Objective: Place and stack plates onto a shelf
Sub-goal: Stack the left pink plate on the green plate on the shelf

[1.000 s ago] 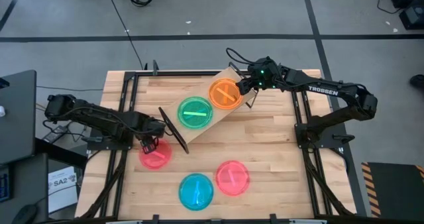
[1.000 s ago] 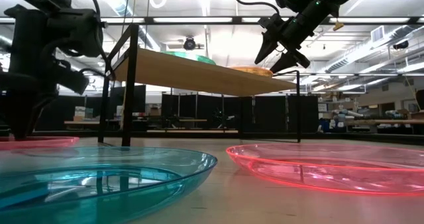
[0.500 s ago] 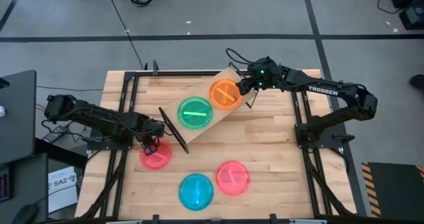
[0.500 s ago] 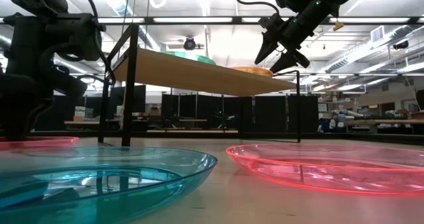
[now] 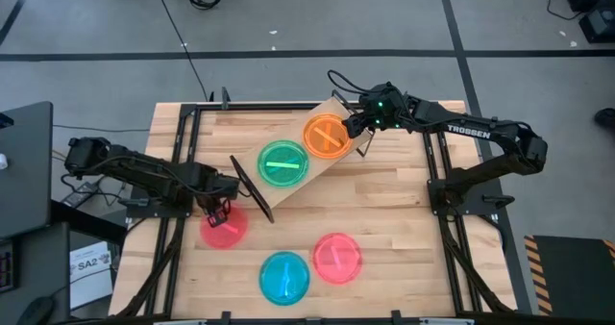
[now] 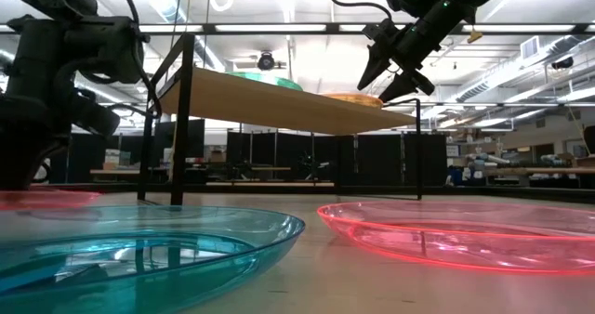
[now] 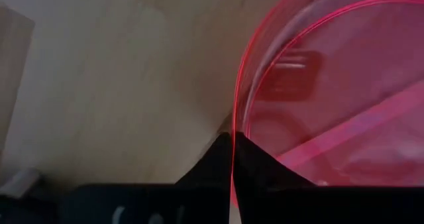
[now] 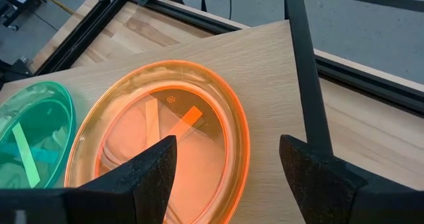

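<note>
A pink plate lies on the table near its left edge, and my left gripper stands over its far rim, shut on it. The shelf stands slantwise at the table's middle on black wire legs. It carries a green plate and an orange plate. My right gripper hangs open just above the shelf's far right end, beside the orange plate, touching nothing. A blue plate and another pink plate lie near the front edge. My left gripper pinches the pink plate's thin rim between its two fingers, one finger outside the rim and one over the plate's inside. The fingers come from above, pointing down, at the plate's far edge. The plate's bottom lies on the table.
Black frame rails run along the table's left and right sides. The shelf's wire leg stands close to my left gripper. Bare tabletop lies between the shelf and the front plates.
My left gripper has shut on the pink plate's far rim while shifting slightly toward the table's front. My right gripper has kept still, open over the shelf.
</note>
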